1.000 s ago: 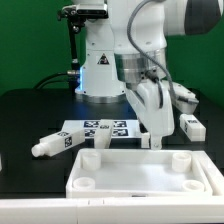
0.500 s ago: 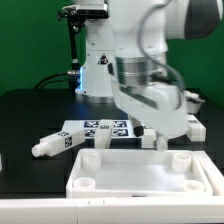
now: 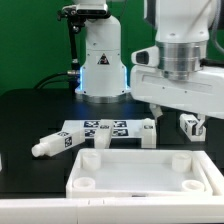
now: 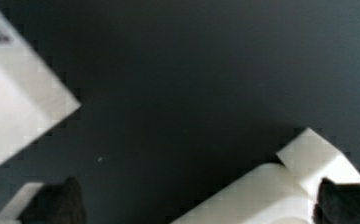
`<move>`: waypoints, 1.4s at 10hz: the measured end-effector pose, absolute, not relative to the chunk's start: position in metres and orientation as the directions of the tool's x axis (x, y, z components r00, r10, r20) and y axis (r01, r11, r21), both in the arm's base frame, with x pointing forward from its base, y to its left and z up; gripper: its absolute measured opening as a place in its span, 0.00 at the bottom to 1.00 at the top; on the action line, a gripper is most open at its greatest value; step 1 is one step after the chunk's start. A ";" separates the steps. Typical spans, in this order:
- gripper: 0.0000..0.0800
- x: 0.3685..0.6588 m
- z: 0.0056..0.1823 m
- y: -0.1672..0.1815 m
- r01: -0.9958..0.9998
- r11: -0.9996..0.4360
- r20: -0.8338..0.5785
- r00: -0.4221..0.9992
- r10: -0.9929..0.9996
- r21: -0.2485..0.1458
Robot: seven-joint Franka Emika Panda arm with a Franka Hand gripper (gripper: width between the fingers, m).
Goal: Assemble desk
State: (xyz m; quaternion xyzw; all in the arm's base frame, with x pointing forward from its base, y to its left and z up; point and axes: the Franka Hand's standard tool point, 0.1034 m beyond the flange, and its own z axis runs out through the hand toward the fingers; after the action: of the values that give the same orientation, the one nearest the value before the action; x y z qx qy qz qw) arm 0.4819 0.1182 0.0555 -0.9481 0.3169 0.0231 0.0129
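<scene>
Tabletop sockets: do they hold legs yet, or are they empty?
Empty: the sockets show open rims; a leg lies loose on the table.

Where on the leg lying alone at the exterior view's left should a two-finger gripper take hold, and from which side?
Probably mid-length on the leg, from straight above, jaws closing across its narrow width. It lies flat and slanted on the black table, both long sides free, so turn the grip to match that slant.

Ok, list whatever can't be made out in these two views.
- Exterior view: leg on the exterior view's right, partly hidden behind the robot arm.
- Exterior view: marker board tags, too small to read.
- Wrist view: white pieces, blurred and cut off by edges; unidentifiable.
</scene>
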 end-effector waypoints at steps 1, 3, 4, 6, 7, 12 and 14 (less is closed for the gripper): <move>0.81 0.482 0.056 0.119 -0.554 -0.832 -0.051 0.832 -0.553 -0.013; 0.81 0.482 0.055 0.120 -0.439 -0.898 -0.047 0.898 -0.438 -0.020; 0.81 0.477 0.053 0.134 -0.335 -0.942 -0.002 0.942 -0.335 -0.014; 0.81 0.452 0.046 0.171 -0.099 -0.995 -0.003 0.995 -0.099 0.022; 0.81 0.452 0.046 0.169 -0.075 -0.997 -0.002 0.997 -0.075 0.022; 0.81 0.438 0.047 0.165 -0.109 -0.993 -0.167 0.979 -0.113 0.037; 0.81 0.430 0.051 0.167 -0.159 -0.987 -0.338 0.928 -0.160 0.029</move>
State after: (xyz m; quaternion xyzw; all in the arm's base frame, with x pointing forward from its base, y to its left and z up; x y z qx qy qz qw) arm 0.4299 0.1667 0.0508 -0.9817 0.0812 0.1720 -0.0004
